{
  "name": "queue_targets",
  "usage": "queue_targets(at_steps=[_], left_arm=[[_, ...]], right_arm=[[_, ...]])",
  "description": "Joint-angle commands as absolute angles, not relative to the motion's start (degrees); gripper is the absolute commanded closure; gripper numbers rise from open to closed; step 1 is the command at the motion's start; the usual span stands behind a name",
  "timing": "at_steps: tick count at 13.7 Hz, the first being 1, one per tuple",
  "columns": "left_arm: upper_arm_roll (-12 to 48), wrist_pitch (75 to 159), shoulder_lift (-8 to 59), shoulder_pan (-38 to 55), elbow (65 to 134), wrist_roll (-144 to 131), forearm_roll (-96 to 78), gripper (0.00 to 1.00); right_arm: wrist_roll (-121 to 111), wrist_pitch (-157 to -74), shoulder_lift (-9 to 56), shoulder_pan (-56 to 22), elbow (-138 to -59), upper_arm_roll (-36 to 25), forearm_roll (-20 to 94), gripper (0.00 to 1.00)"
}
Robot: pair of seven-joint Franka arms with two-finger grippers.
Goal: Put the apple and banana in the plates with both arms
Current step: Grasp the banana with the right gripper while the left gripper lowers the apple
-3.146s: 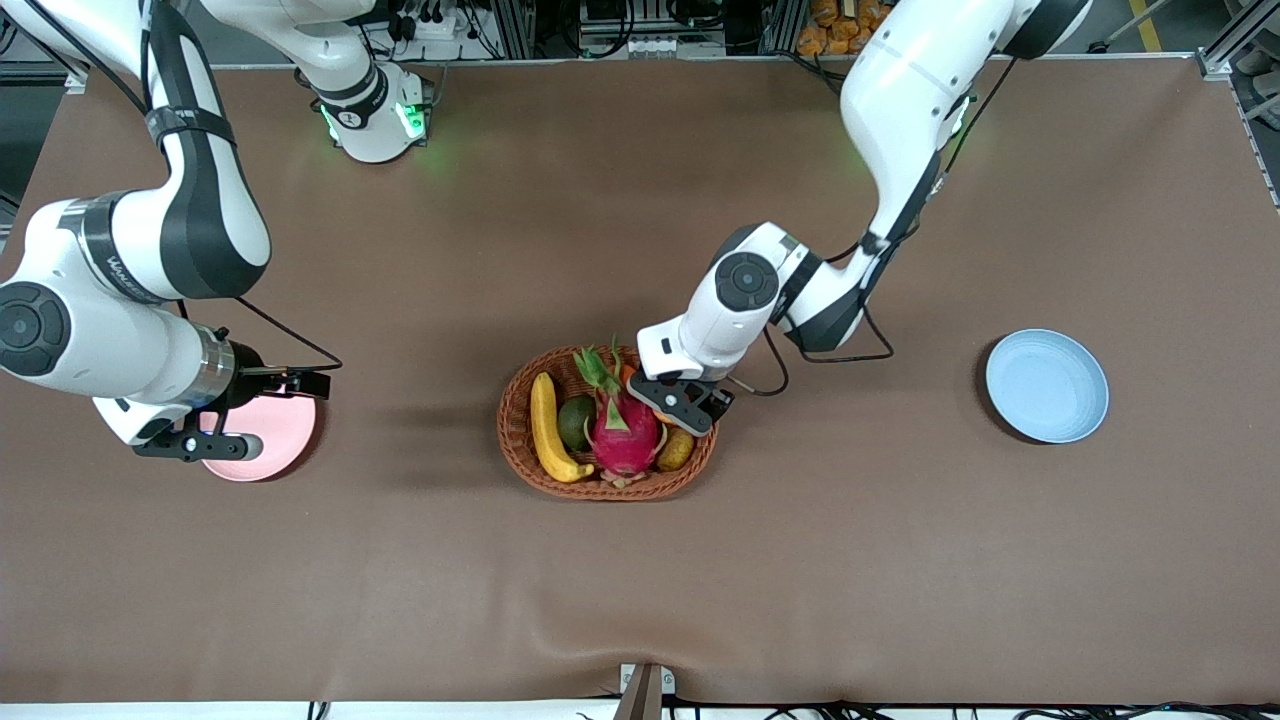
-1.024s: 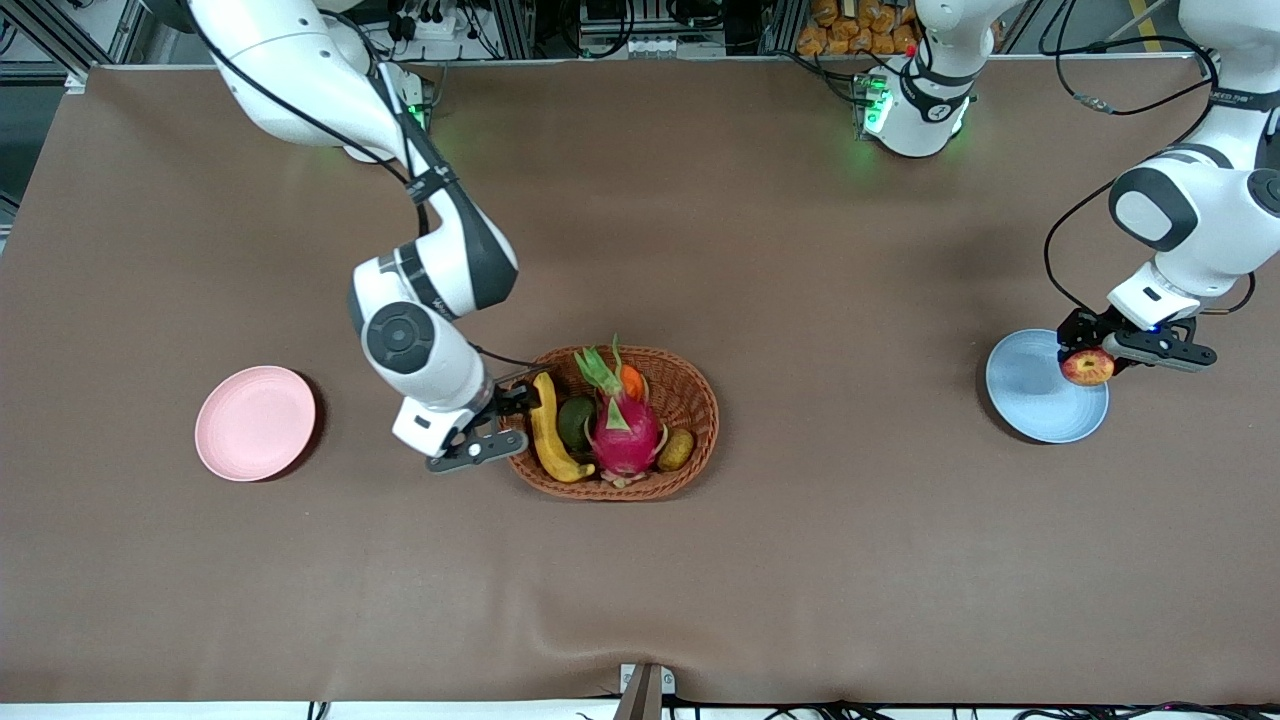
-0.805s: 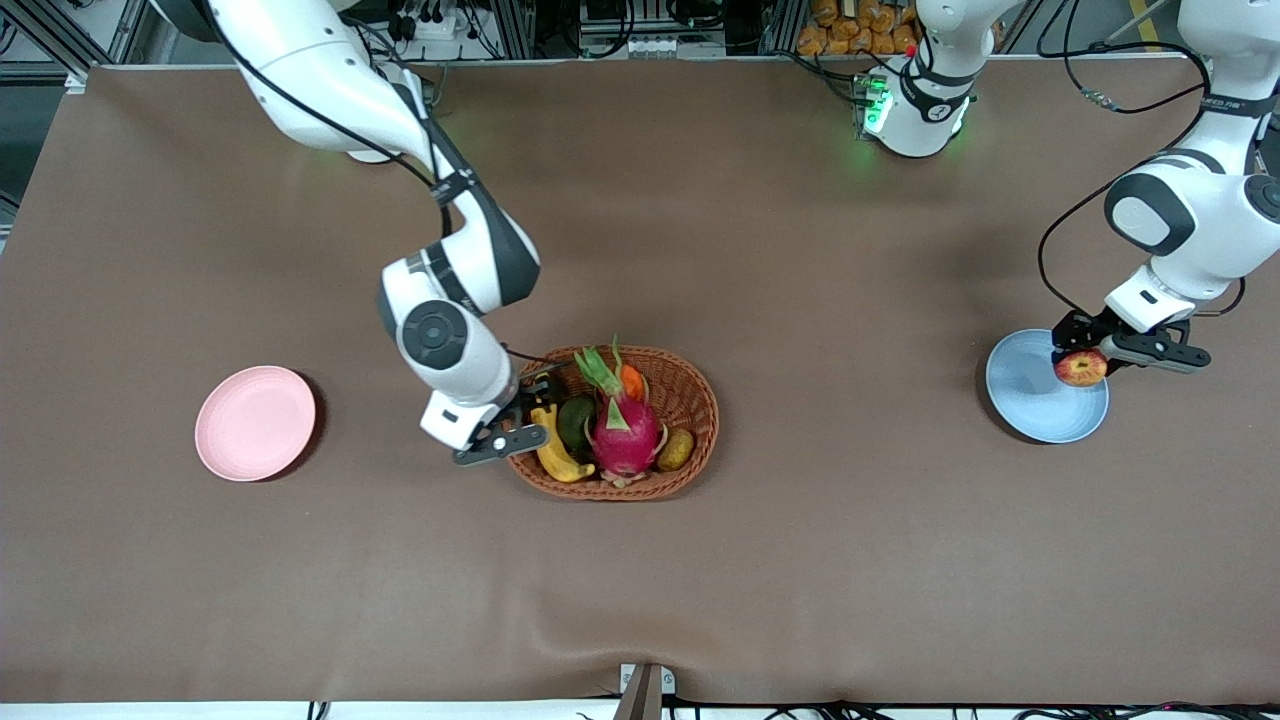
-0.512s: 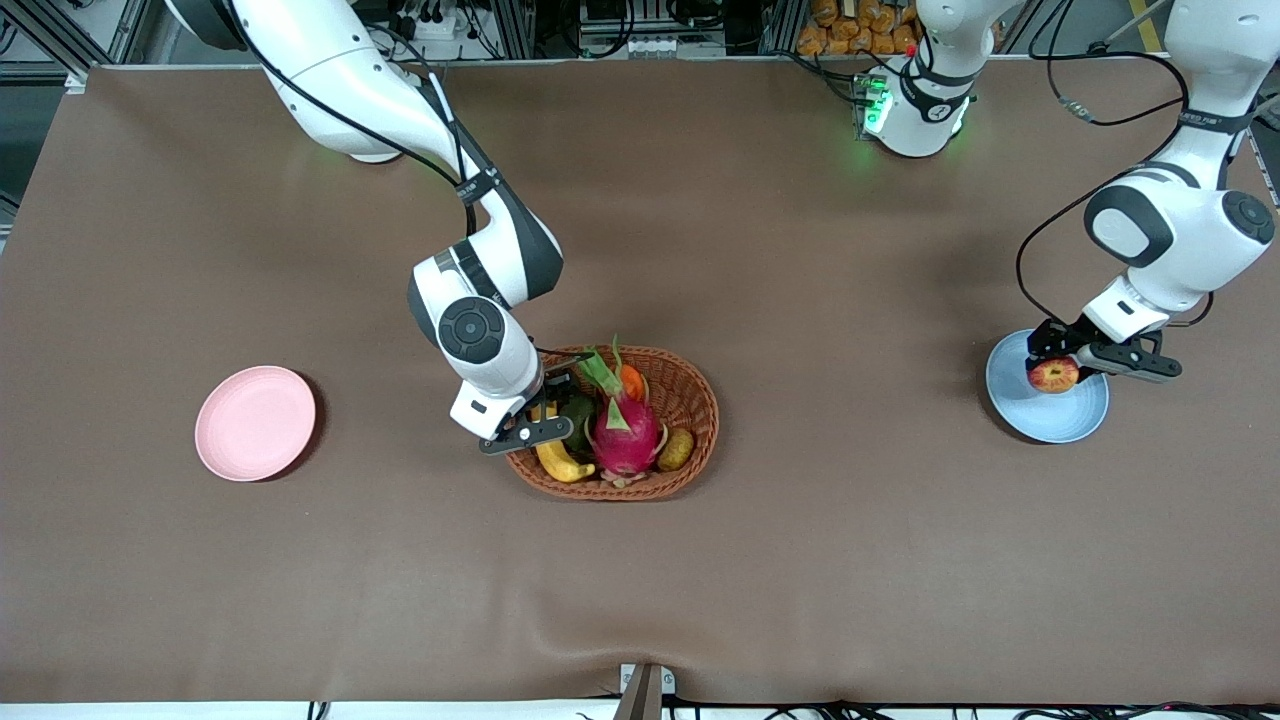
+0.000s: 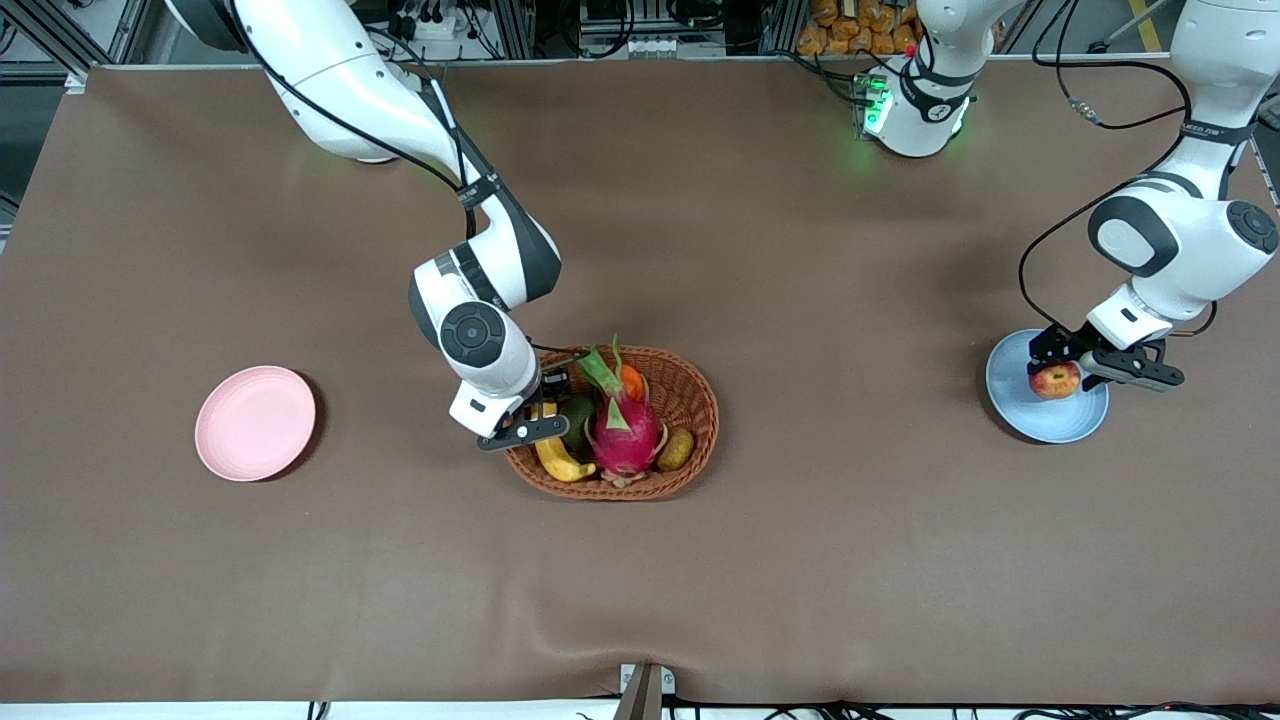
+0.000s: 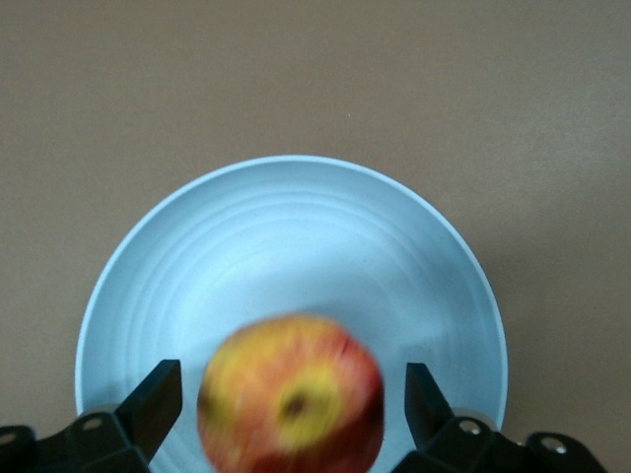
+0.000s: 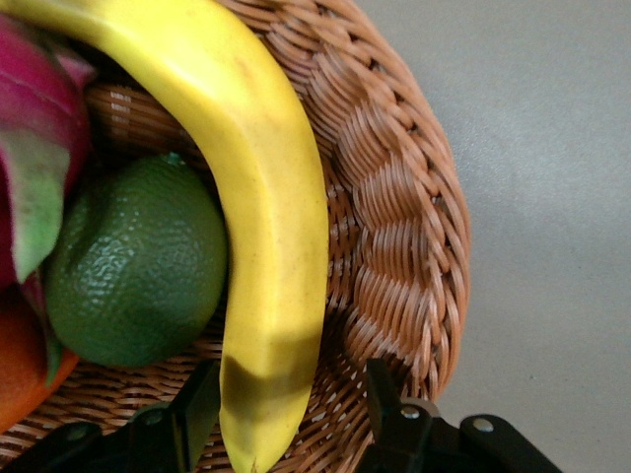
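The table (image 5: 800, 560) is covered in smooth matte brown cloth. An oval woven wicker basket (image 5: 690, 400) at its middle holds a scaly magenta dragon fruit (image 5: 625, 430), a pebbled green fruit (image 7: 138, 266) and the long curved smooth banana (image 7: 266, 227). A round pale pink plate (image 5: 255, 422) lies bare toward the right arm's end; a ridged light blue plate (image 6: 296, 227) lies toward the left arm's.

The right tool (image 7: 286, 404) stands spread around the banana's end inside the basket; contact cannot be told. The left tool (image 6: 291, 394) is over the blue plate, spread wide either side of the round red-yellow apple (image 6: 291, 394), with gaps visible only in the wrist view.
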State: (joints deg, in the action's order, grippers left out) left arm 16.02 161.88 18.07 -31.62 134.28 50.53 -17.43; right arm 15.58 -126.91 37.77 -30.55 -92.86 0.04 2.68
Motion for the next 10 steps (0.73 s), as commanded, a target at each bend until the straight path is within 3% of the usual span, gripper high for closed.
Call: queue_targets(at_steps=[1,4,9,10], left_arm=[[16.8,161.9,18.3,-32.3,133.2,52.7,-19.1,0.00],[16.9,157.8,16.7,-32.0,130.6,52.6,-19.1,0.00],[16.8,130.5,15.3,-31.4,112.9,49.4,-18.1,0.00],[16.9,128.2,15.5,-31.3,110.5,46.7,-16.4,0.00]], right_arm=[[16.3,-127.4,37.8,-31.3,-93.8,-0.3,3.2,0.33],[16.3,-128.7,38.5,-31.7,-93.8,-0.3,3.2,0.33],[16.3,-131.1,39.9,-32.5,-93.8,-0.3,3.2,0.34],[16.3,-131.7,40.2,-32.7,-93.8,-0.3,3.2,0.45]])
